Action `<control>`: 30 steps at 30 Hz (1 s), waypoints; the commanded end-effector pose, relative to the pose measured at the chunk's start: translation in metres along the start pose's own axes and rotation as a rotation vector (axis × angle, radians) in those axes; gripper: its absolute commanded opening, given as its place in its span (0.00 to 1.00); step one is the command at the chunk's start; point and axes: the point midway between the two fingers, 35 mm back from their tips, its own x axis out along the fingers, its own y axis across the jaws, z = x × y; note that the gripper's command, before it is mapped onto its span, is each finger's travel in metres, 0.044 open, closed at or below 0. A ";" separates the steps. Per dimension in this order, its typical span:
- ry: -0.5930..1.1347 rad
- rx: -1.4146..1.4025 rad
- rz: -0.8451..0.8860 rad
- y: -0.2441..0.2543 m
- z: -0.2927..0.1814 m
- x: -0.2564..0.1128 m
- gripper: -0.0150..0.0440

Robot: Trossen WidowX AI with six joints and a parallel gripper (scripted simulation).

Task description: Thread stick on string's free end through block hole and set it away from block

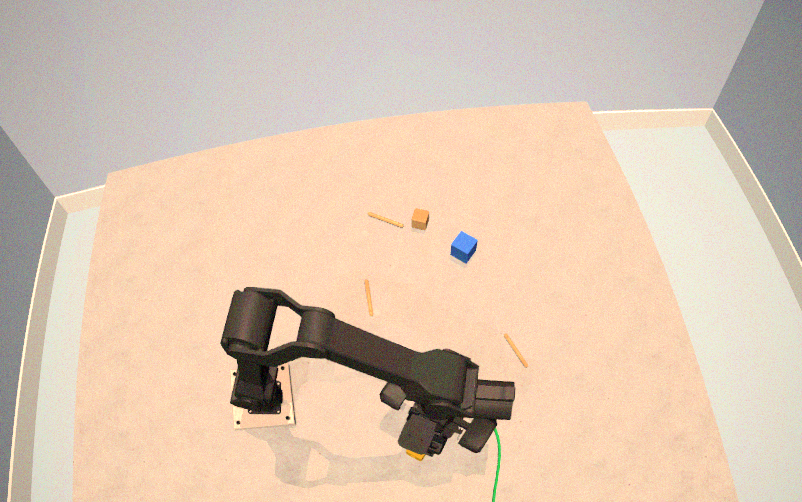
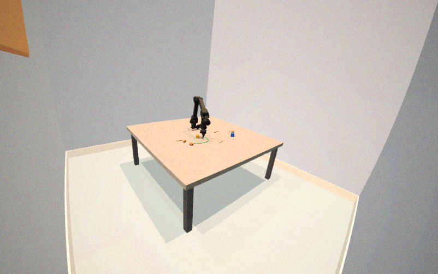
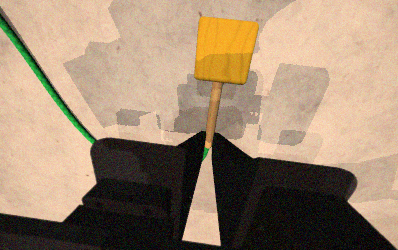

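Observation:
My gripper [image 2: 203, 135] [image 3: 209, 137] is shut on the wooden stick [image 3: 214, 112], low over the table. The stick's far part meets the near side of the yellow block [image 1: 415, 454] [image 2: 197, 136] [image 3: 225, 50]. Its tip is hidden by the block, seemingly inside the hole, though the hole itself does not show. No stick shows beyond the block's far side. The green string [image 1: 498, 457] [image 2: 207, 141] [image 3: 47, 86] curves from the round button [image 2: 190, 144] to the gripper; a bit of green shows at the stick's near end between the fingers. The block rests on the table.
A blue cube [image 1: 463, 246] [image 2: 232, 134] and an orange cube [image 1: 420, 219] lie farther off. Loose sticks [image 1: 385, 219] [image 1: 368, 297] [image 1: 516, 350] lie around. Another stick [image 2: 179, 140] and a small brown object [image 2: 184, 141] lie near the button.

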 end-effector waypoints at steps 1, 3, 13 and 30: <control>0.000 -0.005 0.009 0.001 0.005 -0.002 0.25; 0.000 -0.005 0.009 0.001 0.008 -0.003 0.25; 0.000 -0.005 0.009 0.001 0.022 -0.003 0.25; -0.001 0.001 0.000 0.000 0.032 -0.001 0.46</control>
